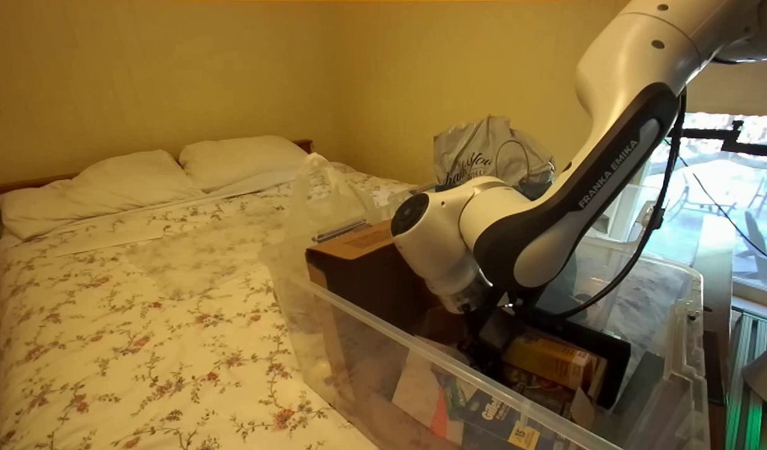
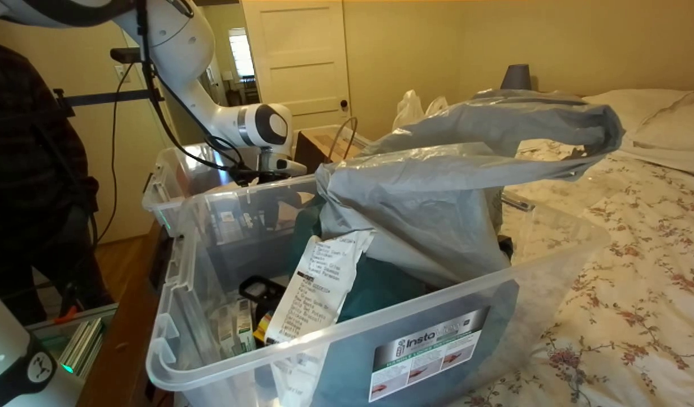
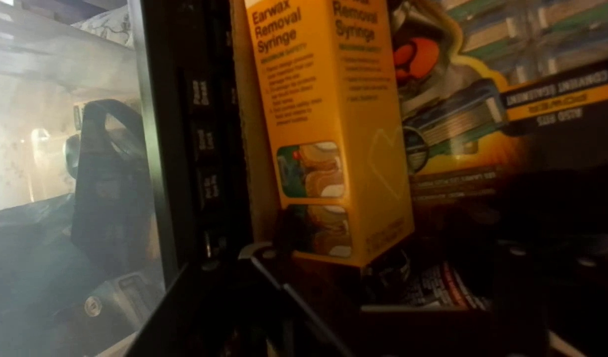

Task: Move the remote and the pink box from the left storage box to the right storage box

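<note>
1. The jaws are down inside the left storage box (image 1: 383, 326), presumably after something deep; they are open, but it is too dark to tell how wide, whether they are moving, or their hold.
2. Neither the remote nor the pink box can be picked out.
3. The orange carton (image 3: 328, 129) lies beside the keyboard (image 3: 204, 139), probably tucked where room remained.
4. The right storage box (image 2: 349, 364) stands near, easing the carry.
</note>
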Action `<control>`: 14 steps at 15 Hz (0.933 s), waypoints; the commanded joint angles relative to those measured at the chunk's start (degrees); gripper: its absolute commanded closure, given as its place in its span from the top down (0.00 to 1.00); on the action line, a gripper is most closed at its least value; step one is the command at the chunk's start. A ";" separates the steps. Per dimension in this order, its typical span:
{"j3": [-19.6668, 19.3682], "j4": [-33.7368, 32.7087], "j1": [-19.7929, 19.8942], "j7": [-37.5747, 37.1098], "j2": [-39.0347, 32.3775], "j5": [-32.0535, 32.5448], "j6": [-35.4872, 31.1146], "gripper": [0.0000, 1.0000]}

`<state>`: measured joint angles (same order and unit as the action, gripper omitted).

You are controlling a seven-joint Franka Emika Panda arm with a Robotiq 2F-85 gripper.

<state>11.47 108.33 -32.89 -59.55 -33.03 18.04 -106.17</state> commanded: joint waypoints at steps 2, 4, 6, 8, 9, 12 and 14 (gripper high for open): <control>-0.96 -2.91 -0.76 -0.96 -1.65 -0.08 2.87 0.40; -1.07 -3.45 -1.04 -1.67 -1.32 0.18 3.68 0.27; -1.06 -4.06 -1.44 -2.55 -0.63 0.40 4.57 0.15; -1.10 -4.79 -1.90 -3.58 -0.20 0.67 5.43 0.02; -1.07 -5.14 -1.99 -3.93 -0.18 0.54 5.72 0.00; -1.03 -5.87 -2.30 -5.08 -0.26 0.26 6.56 0.00; -0.98 -5.64 -2.47 -5.99 0.22 0.20 6.74 0.00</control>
<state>11.01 103.71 -34.31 -63.41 -32.85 18.12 -101.01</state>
